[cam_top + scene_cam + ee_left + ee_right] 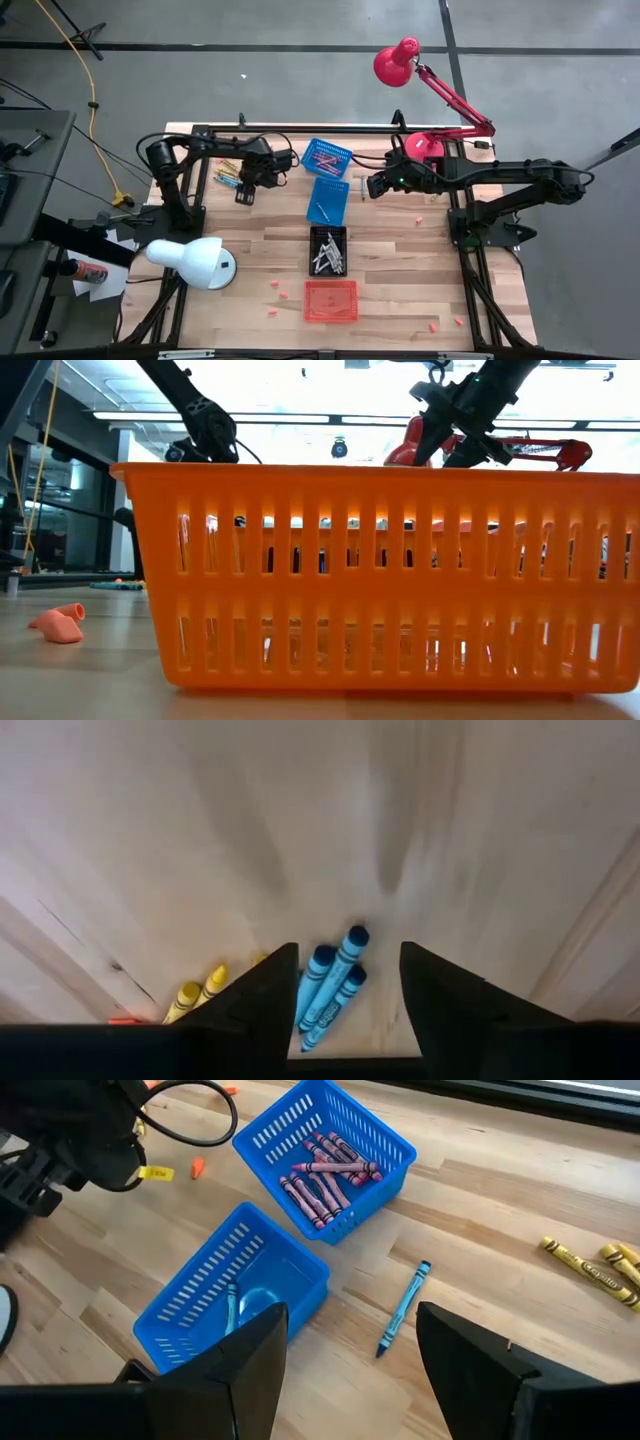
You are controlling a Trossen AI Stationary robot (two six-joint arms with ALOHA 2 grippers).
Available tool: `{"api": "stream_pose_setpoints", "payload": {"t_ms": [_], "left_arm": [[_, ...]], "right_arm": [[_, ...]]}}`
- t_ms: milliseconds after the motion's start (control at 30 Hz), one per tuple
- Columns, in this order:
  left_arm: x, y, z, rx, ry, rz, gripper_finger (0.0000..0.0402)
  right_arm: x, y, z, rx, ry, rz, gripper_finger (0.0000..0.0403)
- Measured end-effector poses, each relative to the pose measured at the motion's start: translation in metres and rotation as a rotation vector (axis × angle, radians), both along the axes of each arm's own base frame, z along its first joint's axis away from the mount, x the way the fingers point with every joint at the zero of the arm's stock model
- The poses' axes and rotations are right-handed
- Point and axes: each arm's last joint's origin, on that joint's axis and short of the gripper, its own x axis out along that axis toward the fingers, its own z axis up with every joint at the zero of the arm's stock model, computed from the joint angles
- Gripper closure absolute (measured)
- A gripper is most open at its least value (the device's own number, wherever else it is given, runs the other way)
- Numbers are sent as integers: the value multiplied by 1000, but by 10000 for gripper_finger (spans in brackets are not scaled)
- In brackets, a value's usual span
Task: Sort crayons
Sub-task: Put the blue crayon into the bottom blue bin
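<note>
The left pincer (pixel 348 1010) points down over the table's far left part, its two dark fingers (pixel 262 995) apart and straddling three blue crayons (pixel 335 982) that lie close together on the wood. Nothing is clamped yet; the crayons sit between the fingertips, so a close would likely catch one or more. At about nine o'clock from them, just outside one finger, lie two yellow crayons (pixel 198 992).

The right pincer (pixel 350 1345) hangs above the middle of the table (pixel 400 265), its jaws wide apart and empty. At twelve o'clock from it, a lone blue crayon (pixel 402 1308) lies loose on the wood. At ten o'clock stands a blue basket (pixel 290 1285) with one blue crayon inside; beyond it a second blue basket (pixel 395 1150) holds a bunch of red crayons (pixel 328 1175). At two o'clock, more yellow crayons (pixel 590 1265) wait unsorted.

From above, a black basket (pixel 328 250) holding grey crayons and an orange basket (pixel 330 300) line up toward the near edge. The sorting looks partly done: reds and greys are binned, most blues and yellows remain loose.
</note>
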Motion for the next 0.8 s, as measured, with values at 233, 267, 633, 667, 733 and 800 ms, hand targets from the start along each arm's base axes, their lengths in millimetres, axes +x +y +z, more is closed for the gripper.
{"api": "stream_pose_setpoints", "payload": {"t_ms": [233,267,633,667,733,800], "left_arm": [[-4,6,-1,-34,-15,29,246],[-4,6,-1,-41,-17,33,247],[-21,-3,-22,-64,20,10,248],[-21,-3,-22,-61,15,11,248],[-20,-3,-22,-58,10,2,249],[-20,-2,-23,-61,9,-31,252]], "right_arm": [[0,0,0,3,-1,-3,185],[0,0,0,2,-1,-3,185],[0,0,0,-5,0,-6,185],[0,0,0,-5,1,-5,185],[0,0,0,-5,1,-5,185],[0,0,0,-5,1,-5,185]]}}
